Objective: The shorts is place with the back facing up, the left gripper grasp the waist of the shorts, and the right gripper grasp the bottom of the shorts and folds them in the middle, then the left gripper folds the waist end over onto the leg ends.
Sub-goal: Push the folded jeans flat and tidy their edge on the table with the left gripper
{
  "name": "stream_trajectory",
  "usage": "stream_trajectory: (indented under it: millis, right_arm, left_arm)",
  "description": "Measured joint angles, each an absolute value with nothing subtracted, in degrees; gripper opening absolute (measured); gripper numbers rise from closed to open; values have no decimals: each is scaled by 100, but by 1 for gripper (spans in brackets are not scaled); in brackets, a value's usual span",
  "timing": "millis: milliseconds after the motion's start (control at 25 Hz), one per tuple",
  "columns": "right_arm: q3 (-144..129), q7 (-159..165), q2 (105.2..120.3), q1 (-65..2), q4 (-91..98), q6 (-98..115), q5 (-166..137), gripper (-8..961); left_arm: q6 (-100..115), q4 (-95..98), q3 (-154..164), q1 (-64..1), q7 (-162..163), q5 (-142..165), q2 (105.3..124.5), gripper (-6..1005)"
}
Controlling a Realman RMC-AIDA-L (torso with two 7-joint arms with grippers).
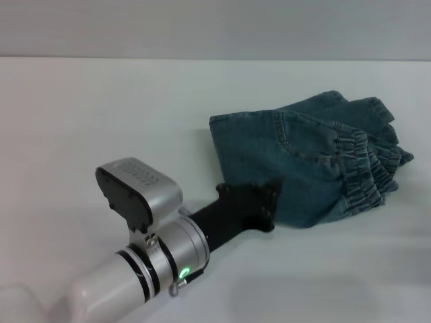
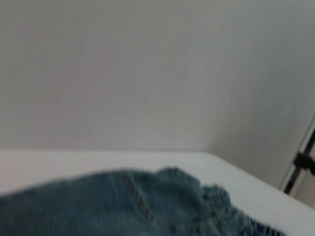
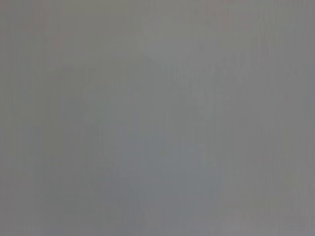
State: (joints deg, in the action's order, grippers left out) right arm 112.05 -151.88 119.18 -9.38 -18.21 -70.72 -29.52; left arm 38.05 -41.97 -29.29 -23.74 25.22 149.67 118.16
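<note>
the shorts (image 1: 306, 161) lie bunched and folded on the white table (image 1: 101, 114), right of centre, waistband (image 1: 363, 171) on top toward my right | left gripper (image 1: 259, 208) at their near edge, grip state I cannot tell | right gripper unseen | I judge final fold nearly done; next: check release, then withdraw.

White table (image 1: 101, 108), broad and matte, meeting a plain grey wall (image 1: 215, 27) at its far edge. Beside the table's corner, a black stand (image 2: 304, 160).

A white table (image 1: 101, 108) meets a pale grey wall (image 1: 215, 27) behind.
</note>
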Motion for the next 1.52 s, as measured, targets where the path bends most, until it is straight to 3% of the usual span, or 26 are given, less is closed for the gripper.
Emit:
stream_trajectory:
  millis: [160,1520]
  right_arm:
    - [11206,-15188,11917,-1022,-1744,-7066,-2952,-1]
    - [11162,-15148,11925,-1129,-1635,-7110,-2961,-1]
  left_arm:
    - [3556,-3988,-2783,-2525,2954,14968,11834,-2]
    - [3294,-2775,-3122,-3581,3455,14936,11867,0]
